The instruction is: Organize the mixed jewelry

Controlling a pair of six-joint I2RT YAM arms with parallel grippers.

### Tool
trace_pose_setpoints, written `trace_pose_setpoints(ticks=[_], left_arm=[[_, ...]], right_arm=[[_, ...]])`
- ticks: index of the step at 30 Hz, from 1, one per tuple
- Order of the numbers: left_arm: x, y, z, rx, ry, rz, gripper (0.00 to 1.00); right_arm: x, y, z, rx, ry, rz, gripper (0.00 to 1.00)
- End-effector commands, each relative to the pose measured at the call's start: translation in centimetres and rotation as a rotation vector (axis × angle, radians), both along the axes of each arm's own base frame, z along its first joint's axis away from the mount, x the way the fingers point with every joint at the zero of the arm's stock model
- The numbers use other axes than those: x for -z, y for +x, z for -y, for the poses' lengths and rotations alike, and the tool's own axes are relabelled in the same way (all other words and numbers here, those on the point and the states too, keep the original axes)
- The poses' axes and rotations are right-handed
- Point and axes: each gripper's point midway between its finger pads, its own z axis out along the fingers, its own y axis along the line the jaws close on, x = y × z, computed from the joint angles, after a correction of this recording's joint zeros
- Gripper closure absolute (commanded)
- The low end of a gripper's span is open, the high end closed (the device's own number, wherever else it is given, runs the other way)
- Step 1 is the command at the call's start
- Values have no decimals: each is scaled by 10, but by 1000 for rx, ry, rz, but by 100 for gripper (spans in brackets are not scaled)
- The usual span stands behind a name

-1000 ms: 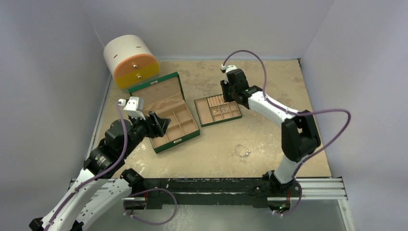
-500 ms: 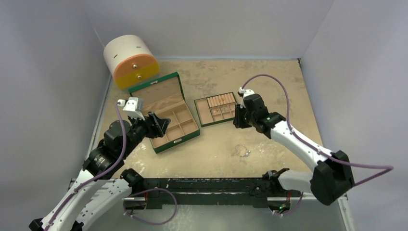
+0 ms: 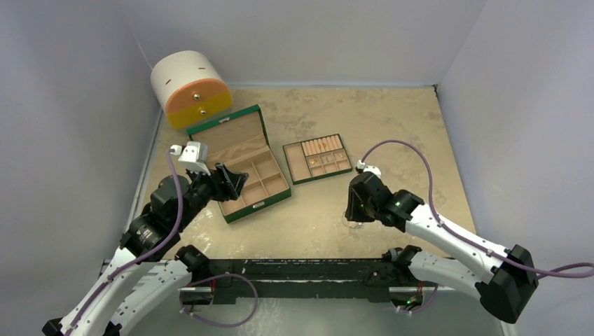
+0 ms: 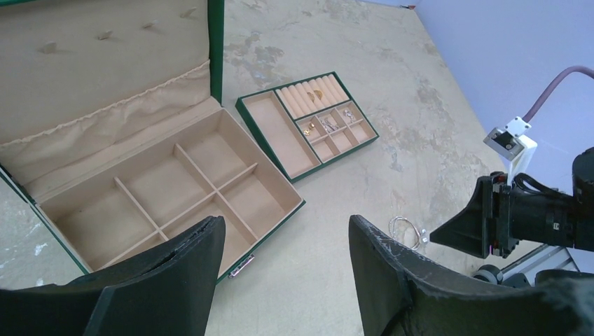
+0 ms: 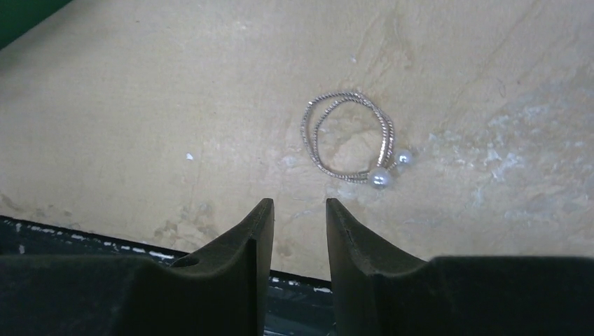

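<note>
From above and behind the near edge, we look down on the whole table [image 3: 392, 126] from well off. Our left wrist view sits fairly high, facing forward and right over the open green box [image 4: 105, 70]. Our right wrist view looks steeply down, close to the table. Both wrist views share the wire hoop [image 5: 379, 177]; the top view and the left wrist view share the green box.

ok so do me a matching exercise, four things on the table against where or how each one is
Things:
1. wire hoop
2. green box
3. insert tray
4. round case

Place or state:
a. far left corner
b. lid up, compartments empty
c. loose on bare table near the front edge
d. holds small jewelry, right of the box

Pairs: 1-c, 2-b, 3-d, 4-a
</note>
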Motion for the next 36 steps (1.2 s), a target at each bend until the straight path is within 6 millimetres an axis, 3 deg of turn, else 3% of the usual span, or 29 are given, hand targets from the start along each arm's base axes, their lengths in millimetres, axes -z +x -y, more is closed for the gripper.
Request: trace_pose_setpoints(ticks=[1, 8, 17, 28, 36], left_arm=[[-14, 2, 2, 4, -41, 43, 35], [-13, 2, 2, 2, -40, 40, 35], [-12, 1, 3, 11, -36, 36, 35], [-13, 1, 3, 10, -33, 39, 35], [-11, 2, 4, 14, -30, 32, 35]], right_arm=[[15, -13, 25, 158, -99, -50, 64], [38, -16, 43, 264, -183, -78, 64], [63, -18, 34, 295, -188, -148, 56], [75, -12, 28, 305, -173, -145, 58], [76, -9, 30, 324, -182, -132, 64]])
